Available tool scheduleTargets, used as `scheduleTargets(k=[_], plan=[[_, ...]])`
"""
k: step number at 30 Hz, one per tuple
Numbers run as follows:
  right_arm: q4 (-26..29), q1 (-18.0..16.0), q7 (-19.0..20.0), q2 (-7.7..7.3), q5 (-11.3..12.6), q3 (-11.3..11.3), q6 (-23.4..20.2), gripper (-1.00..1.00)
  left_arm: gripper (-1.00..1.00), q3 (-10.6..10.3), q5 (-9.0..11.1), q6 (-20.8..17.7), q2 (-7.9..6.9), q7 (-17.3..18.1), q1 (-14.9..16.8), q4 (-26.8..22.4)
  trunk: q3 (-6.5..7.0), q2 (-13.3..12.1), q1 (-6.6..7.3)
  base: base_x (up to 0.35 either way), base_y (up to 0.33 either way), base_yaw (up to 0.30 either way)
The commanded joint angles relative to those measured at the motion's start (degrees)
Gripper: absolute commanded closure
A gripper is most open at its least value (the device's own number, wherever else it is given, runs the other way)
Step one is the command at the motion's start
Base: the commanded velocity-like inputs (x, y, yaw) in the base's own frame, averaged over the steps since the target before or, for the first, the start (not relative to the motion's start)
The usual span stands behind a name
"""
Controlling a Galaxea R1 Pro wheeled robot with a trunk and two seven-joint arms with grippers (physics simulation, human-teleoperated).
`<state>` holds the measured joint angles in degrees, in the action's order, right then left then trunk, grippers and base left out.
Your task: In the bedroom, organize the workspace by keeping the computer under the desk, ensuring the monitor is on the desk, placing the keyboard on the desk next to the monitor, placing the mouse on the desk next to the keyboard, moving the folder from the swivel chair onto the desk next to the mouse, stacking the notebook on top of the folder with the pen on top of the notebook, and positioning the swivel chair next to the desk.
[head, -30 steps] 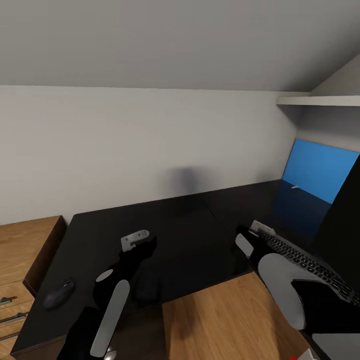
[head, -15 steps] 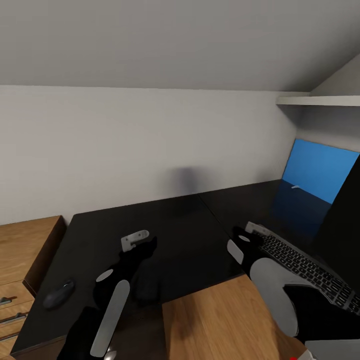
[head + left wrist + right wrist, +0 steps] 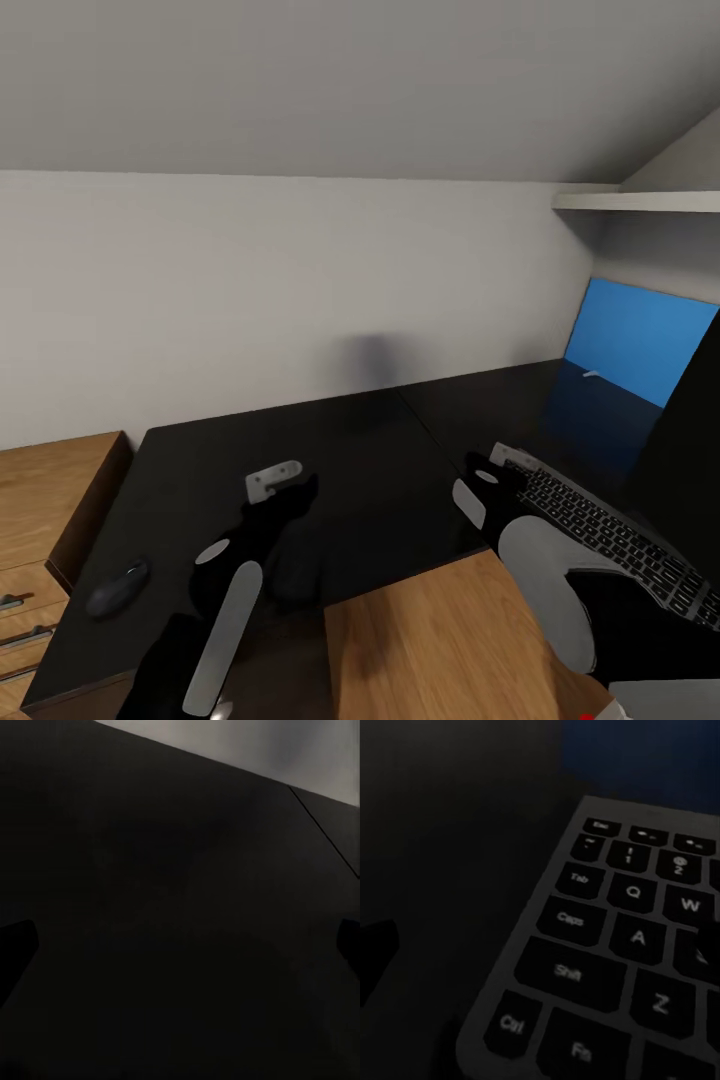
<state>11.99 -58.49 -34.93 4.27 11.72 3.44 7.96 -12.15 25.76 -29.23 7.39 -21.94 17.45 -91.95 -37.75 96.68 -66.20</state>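
Note:
The desk has a glossy black top that runs on to the right. On its left part lies the dark grey mouse. My left gripper hovers open over bare desk, right of the mouse. The keyboard lies on the right part, before the black monitor. My right gripper is open at the keyboard's left end. The keyboard's corner keys lie between that gripper's fingers. The blue folder shows at the far right, partly behind the monitor.
A low light-wood cabinet adjoins the desk's left end. Wooden floor shows in the desk's inner corner. A white shelf juts from the wall at upper right. A small grey item lies by the folder's lower edge.
My right gripper has shifted a little to the left along the keyboard's end. The left gripper has edged slightly to the right. The mouse has stayed put.

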Motion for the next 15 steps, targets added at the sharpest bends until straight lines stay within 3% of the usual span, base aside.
scheduleTargets(k=[1, 15], plan=[[0.0, 0.0, 0.0, 0.04, 0.2, 0.3, 0.4, -1.0, -1.0, -0.1, 0.6, -0.1, -0.01, -0.6, 0.0, -0.1, -0.06, 0.0, 0.0, 0.0, 0.0, 0.0], [-0.3, 0.0, -0.1, -0.06, -0.3, 0.3, 0.1, -1.0, -1.0, -0.2, 0.6, -0.1, -0.01, -0.6, 0.0, -0.1, -0.06, 0.0, 0.0, 0.0, 0.0, 0.0]])
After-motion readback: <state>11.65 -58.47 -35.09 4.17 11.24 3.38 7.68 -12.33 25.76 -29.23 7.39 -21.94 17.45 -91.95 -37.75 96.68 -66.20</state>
